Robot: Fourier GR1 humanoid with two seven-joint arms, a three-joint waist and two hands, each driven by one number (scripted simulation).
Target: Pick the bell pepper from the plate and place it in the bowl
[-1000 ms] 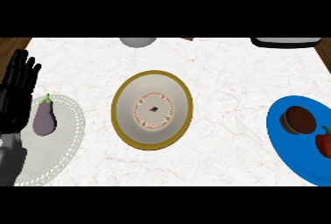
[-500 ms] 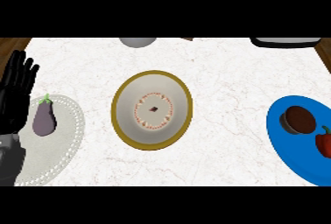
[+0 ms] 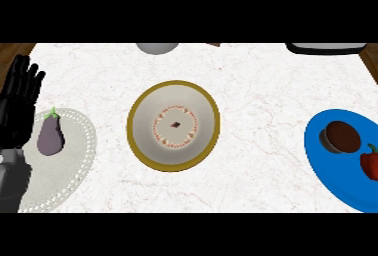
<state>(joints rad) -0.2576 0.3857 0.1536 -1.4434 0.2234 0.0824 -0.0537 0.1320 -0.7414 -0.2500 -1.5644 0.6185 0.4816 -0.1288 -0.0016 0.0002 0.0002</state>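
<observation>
Reaching is the step ahead of me, and nothing of it has begun: my left hand rests at the view's left edge, fingers straight and apart, holding nothing, while my right hand does not show at all. The red bell pepper lies on the blue plate at the far right, partly cut off by the view's edge, just beside a brown round thing that shares the plate. The bowl, gold-rimmed with a pale patterned inside, stands in the middle of the counter, well apart from the plate.

To do this well, I judge the right hand is the one to send, since the pepper sits on that side. I should come down from above, curl round the pepper's body without nudging the brown thing, lift clear of the plate's rim, then carry leftward and release low over the bowl's middle.

Counting: one pepper, one bowl, one blue plate, one brown thing. At the left, one purple eggplant lies on one pale round mat. Along the far edge, one grey thing and one dark thing are only partly shown.
</observation>
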